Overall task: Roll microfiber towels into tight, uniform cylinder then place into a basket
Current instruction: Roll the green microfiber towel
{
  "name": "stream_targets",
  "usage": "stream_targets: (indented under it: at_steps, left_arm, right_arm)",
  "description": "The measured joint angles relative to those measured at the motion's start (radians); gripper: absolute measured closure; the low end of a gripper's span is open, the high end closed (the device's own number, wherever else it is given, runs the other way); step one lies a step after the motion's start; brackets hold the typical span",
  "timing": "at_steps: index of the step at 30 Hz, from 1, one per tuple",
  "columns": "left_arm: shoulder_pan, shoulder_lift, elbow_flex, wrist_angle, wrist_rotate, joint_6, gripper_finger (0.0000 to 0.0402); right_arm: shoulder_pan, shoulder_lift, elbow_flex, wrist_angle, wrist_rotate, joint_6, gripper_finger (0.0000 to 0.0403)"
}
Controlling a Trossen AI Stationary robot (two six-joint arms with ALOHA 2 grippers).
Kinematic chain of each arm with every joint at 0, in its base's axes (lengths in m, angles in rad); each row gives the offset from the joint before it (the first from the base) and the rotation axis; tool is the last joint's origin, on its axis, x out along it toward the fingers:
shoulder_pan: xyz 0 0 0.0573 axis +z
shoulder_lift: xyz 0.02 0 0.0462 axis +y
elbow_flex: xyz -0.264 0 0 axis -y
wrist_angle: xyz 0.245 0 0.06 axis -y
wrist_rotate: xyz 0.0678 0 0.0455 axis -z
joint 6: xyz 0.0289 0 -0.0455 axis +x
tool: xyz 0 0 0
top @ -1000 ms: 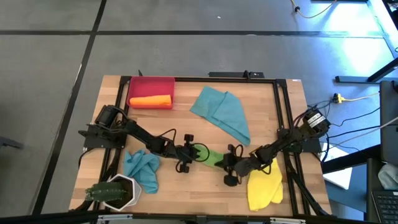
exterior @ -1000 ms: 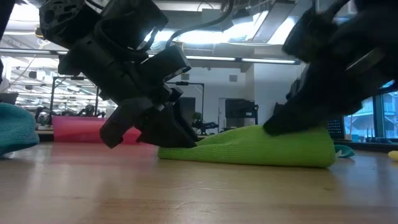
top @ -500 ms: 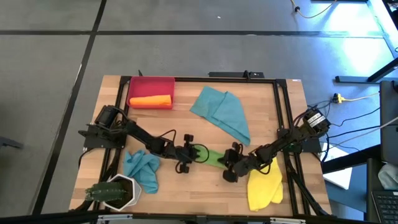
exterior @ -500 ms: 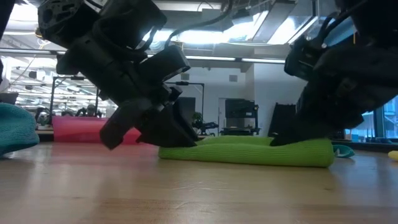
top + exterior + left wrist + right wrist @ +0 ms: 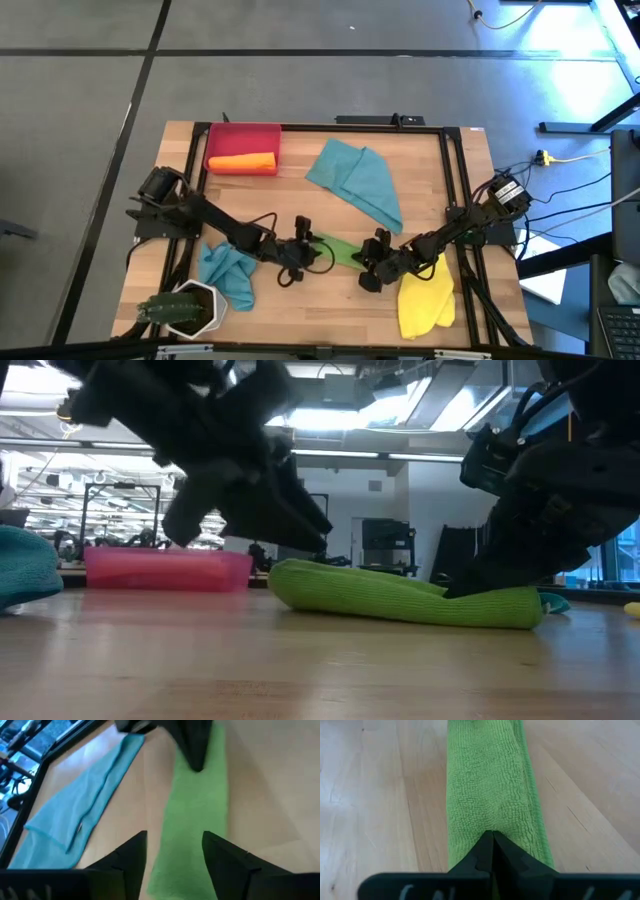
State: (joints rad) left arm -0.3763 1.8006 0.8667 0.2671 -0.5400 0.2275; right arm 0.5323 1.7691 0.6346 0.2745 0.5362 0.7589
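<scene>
On the left side of the wooden table (image 5: pixel 300 300), near the front corner, stands a white pot (image 5: pixel 190 305) with a plant in it. Just beside it lies a crumpled teal towel (image 5: pixel 228 272). At the back, on the same side, sits the red basket (image 5: pixel 243 146). A rolled orange towel (image 5: pixel 243 162) lies inside it.

The left gripper (image 5: pixel 301 252) is near the middle of the table, at the left end of the green towel (image 5: pixel 340 251). Its two dark fingers (image 5: pixel 131 855) are spread apart. In the left wrist view the green cloth shows between them, and they are not pinching it. In the low view this gripper hangs a little above the towel's end.

The green towel is a long narrow strip. It lies flat on the wood between the two grippers. It is not in the basket.

Behind it, toward the back of the table, a second teal towel (image 5: pixel 358 183) lies spread out and partly folded.

The right gripper (image 5: pixel 372 264) is at the right end of the green towel. Its fingers (image 5: pixel 492 851) are pressed together, and their tip rests down on the cloth. In the low view the towel looks thick and rounded under this gripper.

Farther right, near the front corner, lies the yellow towel (image 5: pixel 425 300), bunched up just beside the right arm.
</scene>
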Motion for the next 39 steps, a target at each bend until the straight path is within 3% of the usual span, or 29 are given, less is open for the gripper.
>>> stream_targets:
  at_steps: [12,20,28,32,39]
  left_arm:
    - [-0.077,0.078,0.076,-0.064,0.002,0.123,0.0191]
    - [-0.069,0.213,0.226,-0.227,-0.193,0.254,0.0189]
    - [-0.032,0.301,0.361,-0.458,-0.207,0.272,0.0189]
    - [-0.013,0.315,0.385,-0.488,-0.206,0.276,0.0189]
    - [0.035,0.314,0.385,-0.498,-0.114,0.28,0.0199]
  right_arm:
    - [-0.009,0.0,-0.001,-0.005,-0.017,0.026,0.0391]
    - [-0.038,0.0,-0.001,-0.008,-0.071,0.025,0.0391]
    - [-0.039,0.001,-0.001,-0.01,-0.083,0.025,0.0391]
    - [-0.039,0.001,-0.002,-0.01,-0.085,0.024,0.0391]
    - [-0.039,0.001,-0.002,-0.01,-0.092,0.024,0.0391]
